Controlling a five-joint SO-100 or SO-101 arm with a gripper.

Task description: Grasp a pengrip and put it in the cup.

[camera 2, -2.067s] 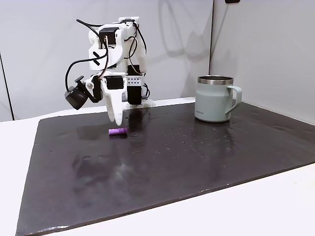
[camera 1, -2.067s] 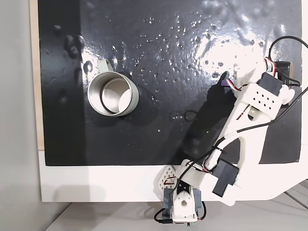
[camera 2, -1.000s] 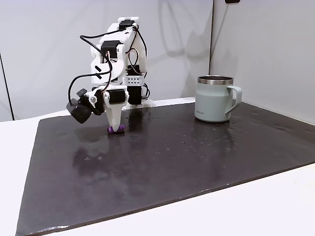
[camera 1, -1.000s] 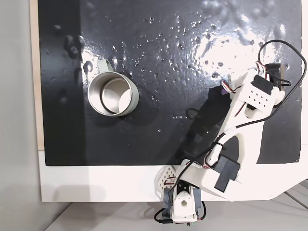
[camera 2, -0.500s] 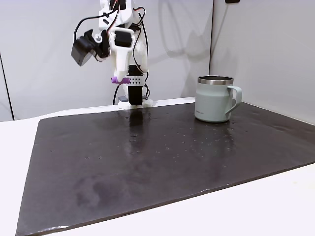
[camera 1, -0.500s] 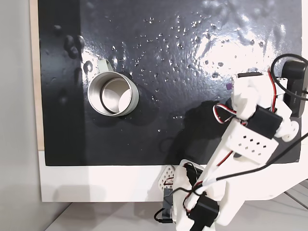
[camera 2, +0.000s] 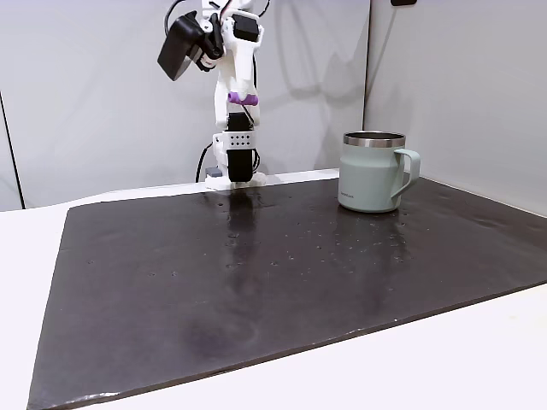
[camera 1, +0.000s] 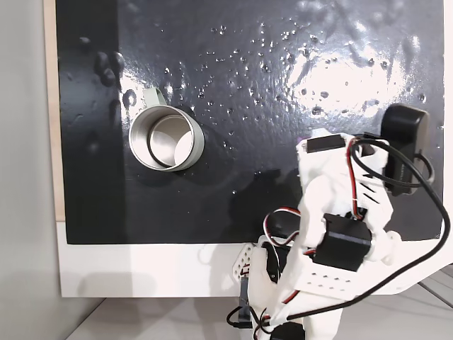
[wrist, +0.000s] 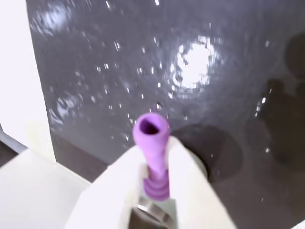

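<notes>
Holding the purple pengrip (wrist: 151, 143) tight between its two white fingers (wrist: 119, 181), the gripper (wrist: 155, 162) points down at the shiny black mat (wrist: 228, 62) in the wrist view. This close view shows the pengrip's open round end and its little ribs, and the fingers press on both of its sides. In a fixed view from the side, the gripper (camera 2: 239, 100) is high up in the air, well above the mat (camera 2: 282, 290), and the pengrip (camera 2: 238, 99) is a small purple spot at the tip. That view also shows how tall the cup (camera 2: 373, 171) is, standing upright on the mat far to the right of the arm, with its handle on the right side. In a fixed view from above, the cup (camera 1: 165, 139) is a round ring with a shiny inside, and its handle tab points up and to the left. There the white arm (camera 1: 340, 234) covers the gripper, so the pengrip can barely be seen. The cup is well apart from the arm in both fixed views.
</notes>
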